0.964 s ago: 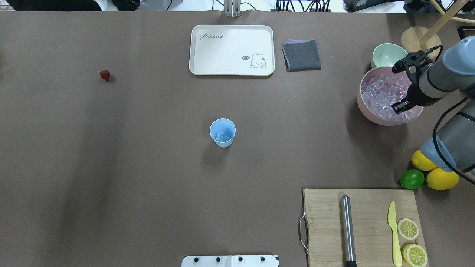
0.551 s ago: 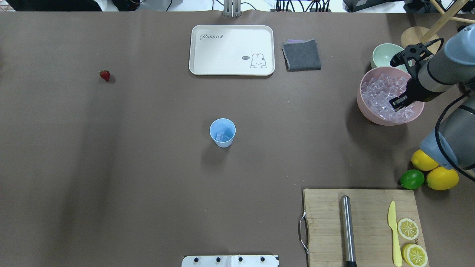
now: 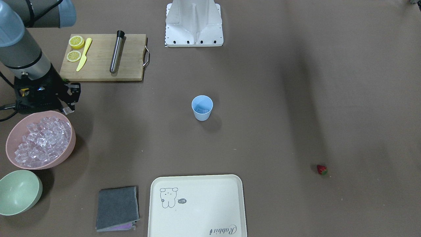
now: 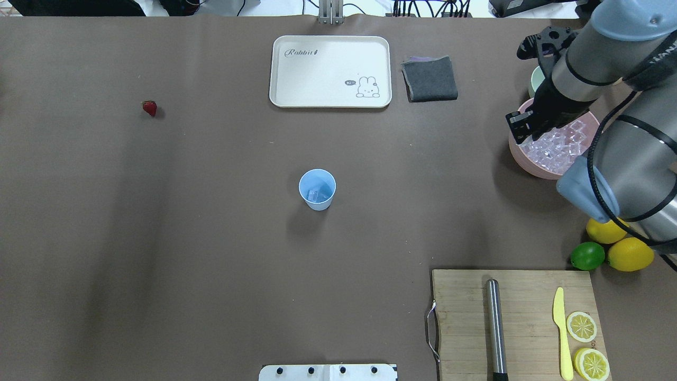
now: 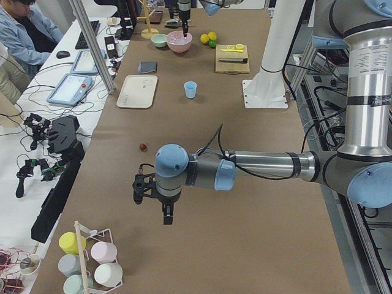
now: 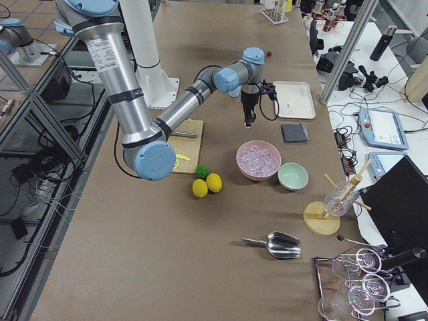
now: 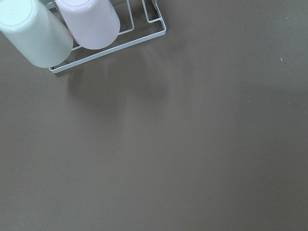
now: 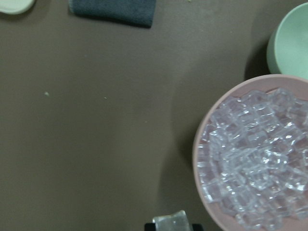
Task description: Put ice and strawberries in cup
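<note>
The light blue cup [image 4: 317, 189] stands mid-table with some ice [image 4: 316, 196] in its bottom. A heap of ice [image 4: 558, 148] fills the pink bowl [image 4: 521, 157] at the right. My right gripper [image 4: 521, 129] hovers over that bowl's left rim. In the right wrist view it is shut on an ice cube [image 8: 169, 222], beside the bowl's rim [image 8: 195, 154]. The strawberry [image 4: 149, 108] lies alone at the far left. My left gripper [image 5: 166, 215] hangs over bare table, far from the cup [image 5: 190, 89]; I cannot tell whether it is open or shut.
A white tray [image 4: 296, 98] and a grey cloth [image 4: 429, 78] lie at the back. A green bowl [image 3: 19, 192] sits behind the pink one. Lemons and a lime [image 4: 587, 255] lie beside a cutting board [image 4: 460, 317] with a knife, lemon halves and a metal rod. A cup rack [image 7: 108, 50] stands near my left wrist.
My right gripper has risen out of the ice heap and moved left to the pink bowl's left rim. The cup and strawberry have not moved.
</note>
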Action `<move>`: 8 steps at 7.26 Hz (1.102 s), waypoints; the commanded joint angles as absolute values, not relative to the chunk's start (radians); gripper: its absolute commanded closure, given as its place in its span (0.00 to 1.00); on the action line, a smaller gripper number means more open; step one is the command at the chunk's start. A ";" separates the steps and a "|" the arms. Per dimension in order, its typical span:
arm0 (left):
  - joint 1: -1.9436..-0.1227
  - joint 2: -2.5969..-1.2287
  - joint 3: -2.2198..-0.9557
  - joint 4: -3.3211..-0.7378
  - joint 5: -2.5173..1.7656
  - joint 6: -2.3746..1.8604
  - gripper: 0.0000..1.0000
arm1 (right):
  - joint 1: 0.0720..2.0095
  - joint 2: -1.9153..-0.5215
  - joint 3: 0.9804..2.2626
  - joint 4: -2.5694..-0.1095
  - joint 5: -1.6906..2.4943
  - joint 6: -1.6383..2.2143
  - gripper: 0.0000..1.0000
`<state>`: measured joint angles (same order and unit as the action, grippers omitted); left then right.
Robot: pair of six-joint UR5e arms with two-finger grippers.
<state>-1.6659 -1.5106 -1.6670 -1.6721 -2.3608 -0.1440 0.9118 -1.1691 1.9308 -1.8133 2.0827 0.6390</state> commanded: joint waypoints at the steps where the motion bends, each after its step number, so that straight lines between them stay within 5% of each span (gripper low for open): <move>1: -1.666 -1.513 -1.667 -1.672 -2.361 -0.144 0.03 | 0.781 -1.061 1.925 -1.810 2.077 0.916 0.80; 8: -1.666 -1.506 -1.649 -1.675 -2.361 -0.141 0.03 | 0.525 -0.806 1.746 -1.649 1.922 1.438 0.80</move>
